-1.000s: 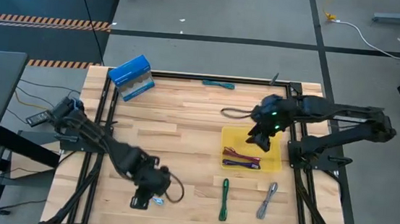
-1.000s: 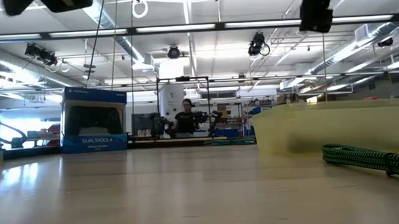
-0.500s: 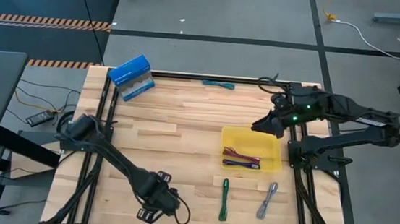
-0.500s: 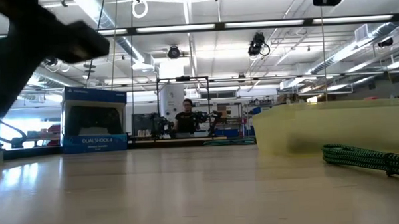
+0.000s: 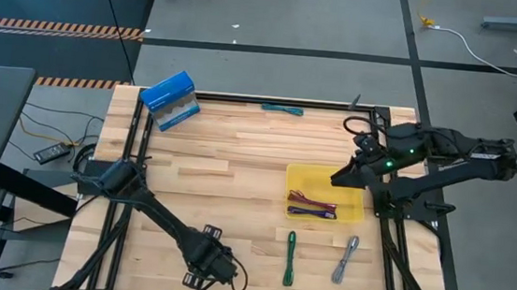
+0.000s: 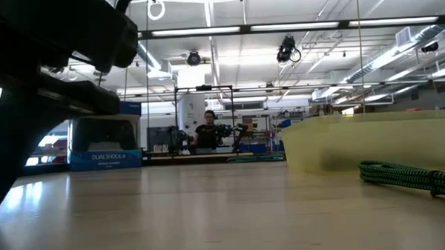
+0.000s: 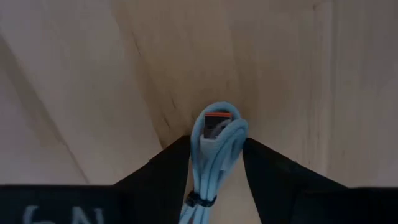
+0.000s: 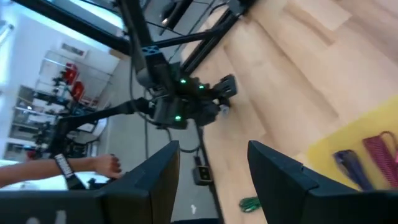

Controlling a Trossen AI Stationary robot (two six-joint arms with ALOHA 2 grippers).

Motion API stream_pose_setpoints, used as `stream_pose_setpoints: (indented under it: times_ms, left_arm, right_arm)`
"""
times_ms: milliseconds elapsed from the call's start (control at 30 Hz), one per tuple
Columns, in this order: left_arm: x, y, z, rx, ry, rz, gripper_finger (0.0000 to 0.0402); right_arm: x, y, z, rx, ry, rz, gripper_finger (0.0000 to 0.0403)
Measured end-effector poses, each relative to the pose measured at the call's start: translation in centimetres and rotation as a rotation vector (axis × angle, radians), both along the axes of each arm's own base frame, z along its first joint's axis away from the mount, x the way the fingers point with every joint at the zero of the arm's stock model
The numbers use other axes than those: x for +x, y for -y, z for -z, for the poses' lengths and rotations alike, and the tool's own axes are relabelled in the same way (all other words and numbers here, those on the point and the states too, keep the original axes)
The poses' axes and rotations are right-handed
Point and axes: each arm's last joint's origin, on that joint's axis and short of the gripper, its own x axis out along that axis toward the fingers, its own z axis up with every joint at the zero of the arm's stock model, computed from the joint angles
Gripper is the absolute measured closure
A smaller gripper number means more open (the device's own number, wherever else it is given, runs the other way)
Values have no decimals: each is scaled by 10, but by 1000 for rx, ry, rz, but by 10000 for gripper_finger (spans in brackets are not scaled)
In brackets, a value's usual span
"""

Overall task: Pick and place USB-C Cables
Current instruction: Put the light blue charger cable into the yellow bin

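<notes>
A light blue cable bundle [image 7: 214,149] lies on the wood near the table's near edge. My left gripper [image 5: 202,270] [image 7: 216,138] is down over it and still closing about it. My right gripper [image 5: 338,178] [image 8: 212,149] hangs open and empty over the far right corner of the yellow tray [image 5: 351,211]. Purple and maroon cables [image 5: 312,206] lie in that tray. A green cable [image 5: 290,258] and a grey cable [image 5: 346,259] lie on the table in front of it. The teal cable [image 5: 282,109] lies at the far edge. My left gripper has the light blue bundle between its two fingers [image 7: 171,165], not yet pinched, near the end with the orange-tipped plug [image 7: 217,118]. The fingers come from above and lie along the bundle. The bundle rests on the table.
The blue box [image 5: 170,100] stands at the far left corner. Bare wood [image 5: 237,176] lies between the two arms. In the low view my left arm [image 6: 43,87] fills the left side. A person's hand [image 8: 106,165] shows beyond the table in the right wrist view.
My left gripper moved toward the near edge and a little right, coming down over the light blue cable, then held there. My right gripper rose from above the tray, out of the low view, and its arm drew back toward the right edge.
</notes>
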Motion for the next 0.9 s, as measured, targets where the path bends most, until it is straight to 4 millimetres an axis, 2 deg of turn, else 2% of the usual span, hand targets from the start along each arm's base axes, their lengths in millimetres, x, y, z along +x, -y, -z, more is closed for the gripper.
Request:
stream_pose_setpoints:
  times_ms: [167,233,400,500,700,800,900]
  left_arm:
    - [5,-17,-4,-16,-71,-133,315]
    - [12,-19,-12,-46,-38,-181,345]
    - [33,-27,-54,-117,101,-268,345]
    - [52,-38,-96,-123,264,-323,345]
    - [87,-75,-202,-139,696,-412,345]
    - [95,-100,-253,-170,911,-425,345]
    - [97,-126,-292,-189,1071,-441,345]
  right_arm:
    - [0,-10,-5,-7,57,-28,207]
    - [0,-12,-5,-15,60,-31,207]
    - [-1,-14,-5,-41,72,-24,207]
    - [0,-13,-6,-72,87,-19,207]
    - [0,-12,-7,-166,124,-9,207]
    - [2,-12,-10,-244,176,-12,207]
    - [5,-11,-18,-317,281,37,211]
